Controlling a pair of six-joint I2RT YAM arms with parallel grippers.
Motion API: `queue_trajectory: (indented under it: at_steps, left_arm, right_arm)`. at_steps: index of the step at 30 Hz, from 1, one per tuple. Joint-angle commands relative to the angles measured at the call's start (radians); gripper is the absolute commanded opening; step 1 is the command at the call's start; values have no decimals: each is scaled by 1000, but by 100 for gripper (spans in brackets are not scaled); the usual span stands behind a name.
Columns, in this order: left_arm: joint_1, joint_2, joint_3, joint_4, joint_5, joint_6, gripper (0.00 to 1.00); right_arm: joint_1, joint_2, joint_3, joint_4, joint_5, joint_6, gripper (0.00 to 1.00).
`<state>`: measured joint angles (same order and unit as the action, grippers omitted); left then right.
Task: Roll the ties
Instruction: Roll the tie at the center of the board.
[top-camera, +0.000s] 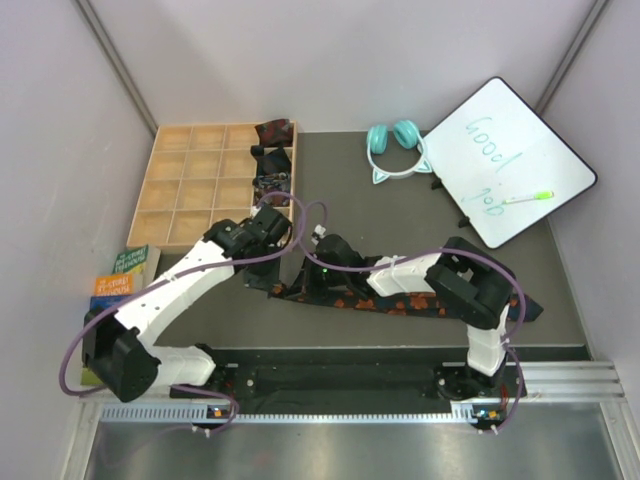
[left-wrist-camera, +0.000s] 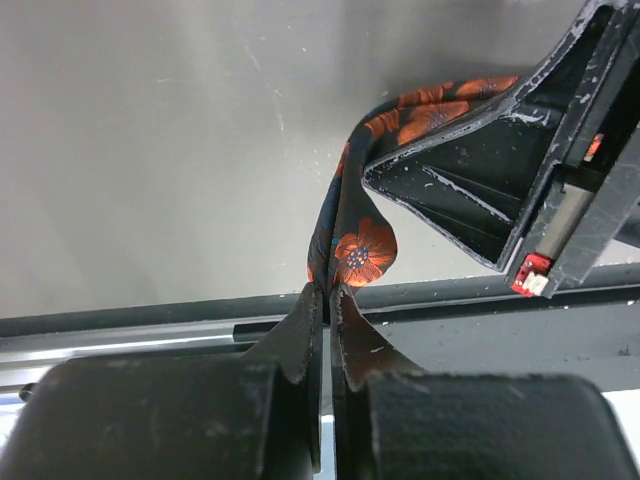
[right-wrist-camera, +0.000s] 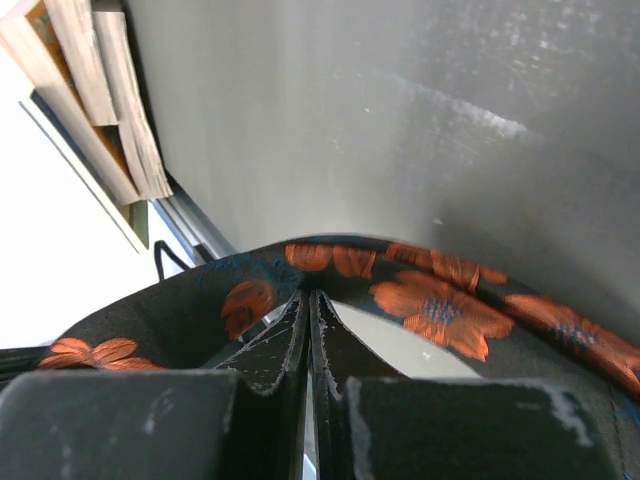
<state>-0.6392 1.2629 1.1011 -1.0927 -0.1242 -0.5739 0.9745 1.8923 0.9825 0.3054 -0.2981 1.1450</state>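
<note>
The bench (top-camera: 330, 180) carries the flowered tie (top-camera: 400, 302) as a long strip across the middle of the top view, running from centre-left to the right edge. Its left end is lifted, and both arms meet there. In the left wrist view the left end effector (left-wrist-camera: 325, 290) is pinched tight on a fold of the fabric near the bottom centre. In the right wrist view the right end effector (right-wrist-camera: 305, 297) is also closed, with the tie arching over its tips.

The step looks like starting the roll at this end. To do it well, one end effector should pin the core while the other turns the fabric over it. The strip should feed straight, edges aligned, with light tension so the soft cloth does not slip or cone. The two arms sit very close together, so a collision is the main risk.

The whiteboard (top-camera: 520, 150) at upper right lies well apart from the work, but the wooden tray (top-camera: 185, 195) at upper left has its lower right corner close beside the left hand. The tray's right column holds rolled ties (top-camera: 275, 132). The books (top-camera: 125, 272) at the left edge, the teal headphones (top-camera: 395, 140) and the marker (top-camera: 528, 198) block nothing.
</note>
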Motion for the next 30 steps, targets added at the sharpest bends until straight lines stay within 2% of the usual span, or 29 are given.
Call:
queue_trajectory:
  at_steps: [1, 14, 24, 30]
  left_arm:
    - [4, 47, 40, 16, 37, 45, 0]
    - [4, 216, 135, -24, 41, 97, 0]
    - [3, 285, 132, 2, 63, 103, 0]
    - [3, 315, 140, 2, 57, 114, 0]
  right_arm:
    - [10, -7, 33, 6, 19, -19, 0]
    - [0, 59, 93, 11, -7, -24, 0]
    - [-26, 13, 33, 14, -13, -31, 0]
    - [-30, -76, 9, -158, 4, -79, 0]
